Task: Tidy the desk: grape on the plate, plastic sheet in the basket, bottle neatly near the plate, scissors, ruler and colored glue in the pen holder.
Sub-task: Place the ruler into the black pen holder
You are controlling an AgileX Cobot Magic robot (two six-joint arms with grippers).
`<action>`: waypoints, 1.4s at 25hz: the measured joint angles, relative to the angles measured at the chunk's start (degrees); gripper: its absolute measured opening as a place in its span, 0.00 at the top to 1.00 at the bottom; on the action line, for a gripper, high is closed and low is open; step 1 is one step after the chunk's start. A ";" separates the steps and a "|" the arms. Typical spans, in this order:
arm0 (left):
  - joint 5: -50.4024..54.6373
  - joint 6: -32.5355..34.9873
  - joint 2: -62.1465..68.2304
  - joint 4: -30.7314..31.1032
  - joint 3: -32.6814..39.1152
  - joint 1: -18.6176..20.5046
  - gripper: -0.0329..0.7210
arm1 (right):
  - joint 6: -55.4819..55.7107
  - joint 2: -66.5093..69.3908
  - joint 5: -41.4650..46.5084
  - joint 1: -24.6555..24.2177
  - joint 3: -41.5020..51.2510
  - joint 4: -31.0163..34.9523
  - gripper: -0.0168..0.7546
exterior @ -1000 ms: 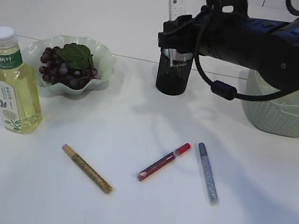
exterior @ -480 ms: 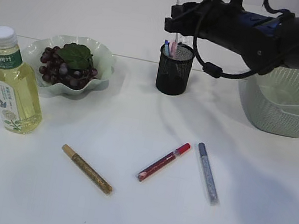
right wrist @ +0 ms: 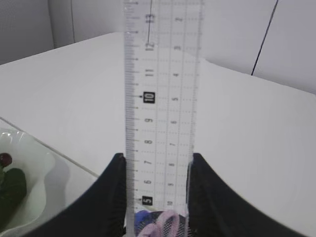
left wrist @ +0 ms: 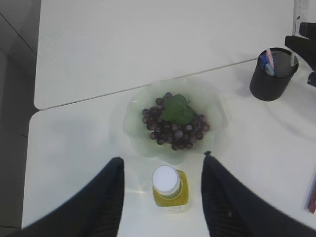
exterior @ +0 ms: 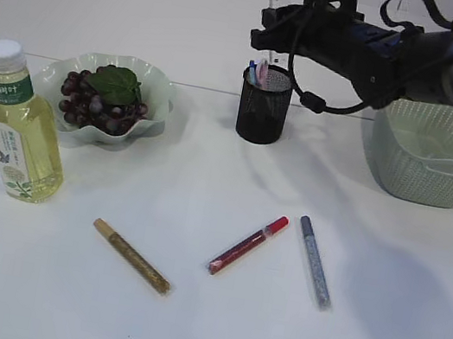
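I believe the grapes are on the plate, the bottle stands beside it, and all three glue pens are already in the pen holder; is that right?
Not quite: the three glue pens lie on the table, as the exterior view shows. The grapes are on the plate, and the bottle stands beside it. The pen holder holds other items.

Clear ruler (right wrist: 160, 98) with printed scale, boxed 10 and 5, bottle label (exterior: 14, 88) illegible

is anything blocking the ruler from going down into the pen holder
Nothing visible blocks it. The right gripper holds the ruler upright over the pen holder; only the scissors' handles and a blue pen-like item sit inside.
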 joint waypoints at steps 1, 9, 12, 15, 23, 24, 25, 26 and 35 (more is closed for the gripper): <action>0.00 0.00 0.25 0.00 0.00 0.00 0.46 | 0.00 0.27 -0.29 -0.21 -0.14 0.23 0.62; 0.00 0.00 2.82 0.63 0.00 0.00 0.46 | -0.14 4.80 -3.65 -0.97 -2.26 2.32 0.62; 0.00 0.00 2.94 0.97 0.00 0.00 0.46 | -0.14 6.28 -3.99 -0.97 -3.70 3.37 0.62; 0.00 0.00 2.94 1.89 0.00 0.00 0.46 | -0.14 7.41 -5.12 -0.97 -4.40 3.73 0.62; 0.00 0.00 2.94 2.53 0.04 0.00 0.46 | -0.30 8.77 -6.17 -1.10 -4.53 3.98 0.62; 0.00 0.00 2.94 2.55 0.04 0.00 0.46 | -0.32 8.77 -6.17 -1.20 -4.53 3.98 0.62; 0.00 0.00 2.94 2.65 0.04 0.00 0.46 | -0.32 8.77 -6.17 -1.42 -4.53 4.11 0.62; 0.00 0.00 2.94 2.65 0.04 0.00 0.46 | -0.32 8.77 -6.17 -1.44 -4.53 4.21 0.62; 0.00 0.00 2.94 2.65 0.04 0.00 0.46 | -0.42 8.77 -4.27 -1.88 -4.53 4.64 0.62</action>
